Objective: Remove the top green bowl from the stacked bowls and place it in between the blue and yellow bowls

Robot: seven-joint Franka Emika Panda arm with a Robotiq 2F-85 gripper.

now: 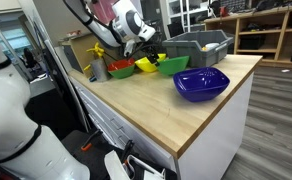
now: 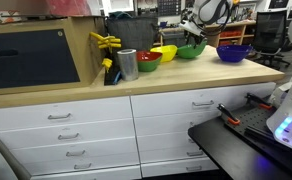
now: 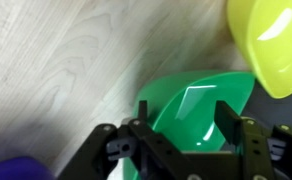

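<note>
The top green bowl (image 3: 186,100) sits on the wooden counter, with the yellow bowl (image 3: 271,45) on one side and the blue bowl (image 3: 11,170) on the other. Both exterior views show the same row: blue bowl (image 1: 201,84) (image 2: 234,52), green bowl (image 1: 172,65) (image 2: 192,51), yellow bowl (image 1: 147,64) (image 2: 164,52). My gripper (image 3: 186,125) hovers just over the green bowl with its fingers spread wide and the bowl's rim between them; it also shows in both exterior views (image 1: 149,48) (image 2: 197,36). The stacked bowls (image 1: 121,69) (image 2: 148,61), green outside and red inside, stand beyond the yellow one.
A grey bin (image 1: 198,44) stands behind the bowls. A metal cup (image 2: 127,64) and a yellow rack (image 2: 106,45) sit by the stacked bowls. The counter edge (image 1: 211,125) drops off in front of the blue bowl.
</note>
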